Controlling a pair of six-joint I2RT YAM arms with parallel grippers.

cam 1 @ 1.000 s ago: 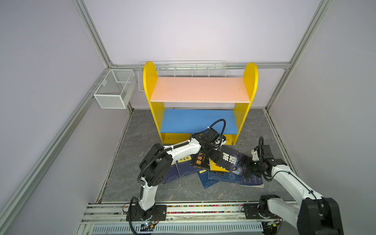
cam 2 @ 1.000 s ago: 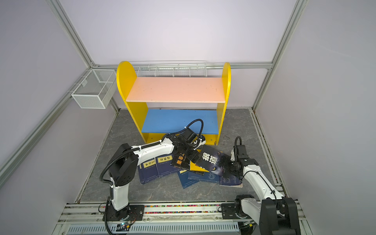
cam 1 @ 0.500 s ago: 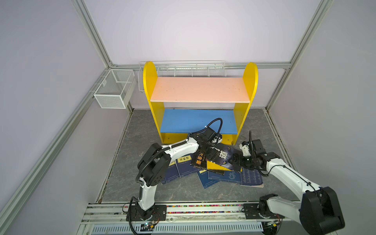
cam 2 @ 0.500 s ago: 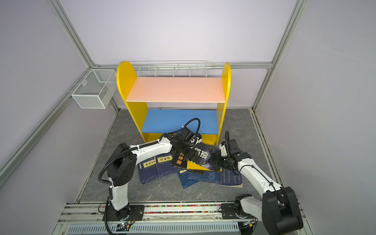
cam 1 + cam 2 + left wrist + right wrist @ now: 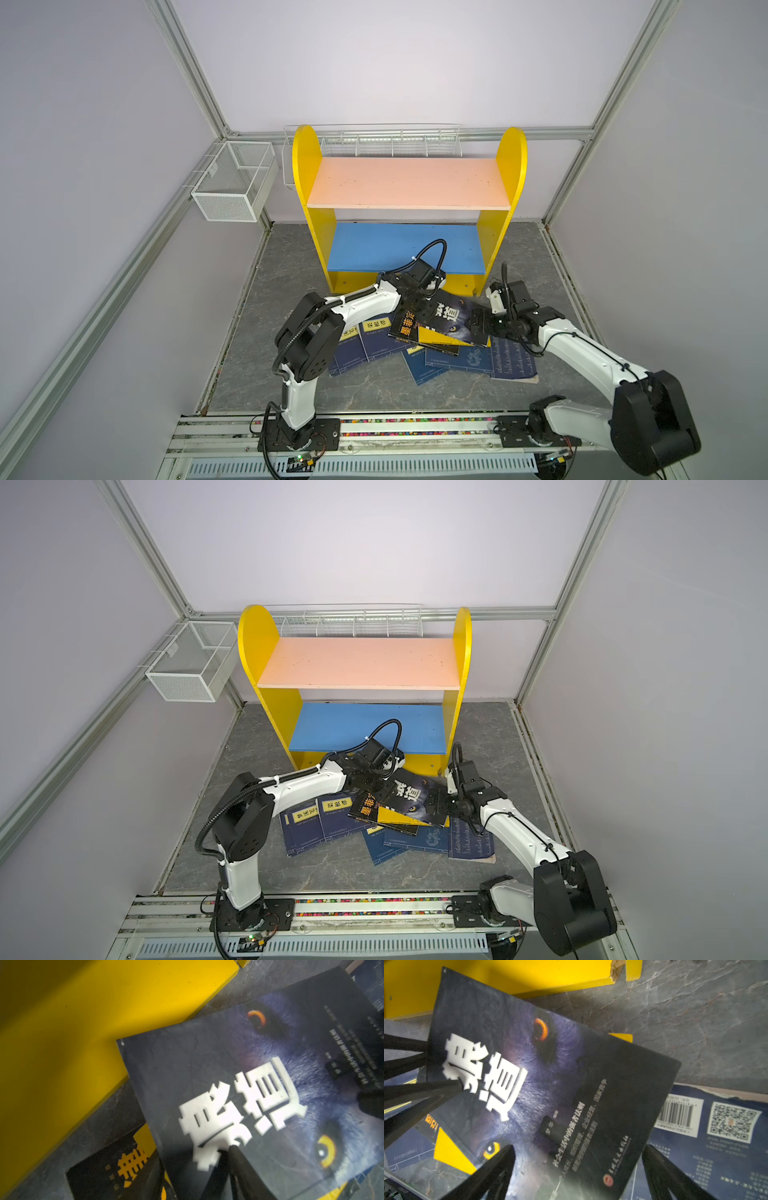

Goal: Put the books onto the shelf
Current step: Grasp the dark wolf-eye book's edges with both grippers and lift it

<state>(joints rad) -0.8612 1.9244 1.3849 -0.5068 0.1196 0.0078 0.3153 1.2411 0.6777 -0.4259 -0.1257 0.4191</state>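
Top views: wolf-cover book [image 5: 453,318] is lodged atop the pile [image 5: 374,345] before the shelf [image 5: 409,183]. Right gripper [image 5: 478,328], advanced since earlier, is spread wide at its edge. Left gripper [image 5: 422,316] is set at the opposite edge, clamp not discernible. Bare floor [image 5: 536,270] is left rightward.

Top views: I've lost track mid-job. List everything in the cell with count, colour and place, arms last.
Books: about nine, though overlaps blur the count; mostly navy, two black, one yellow; piled on the floor before the shelf.
Top book: one of those, black with a white title; on top of the pile.
Shelf: one, yellow with a pink upper and a blue lower board; at the back wall, no books on it.
Basket: one, white mesh; on the left wall.
Rack: one, white wire; behind the shelf's top.
Floor: grey stone pattern.
Left gripper: black; around the top book's title edge, grip unclear.
Right gripper: black, open; at the opposite edge.
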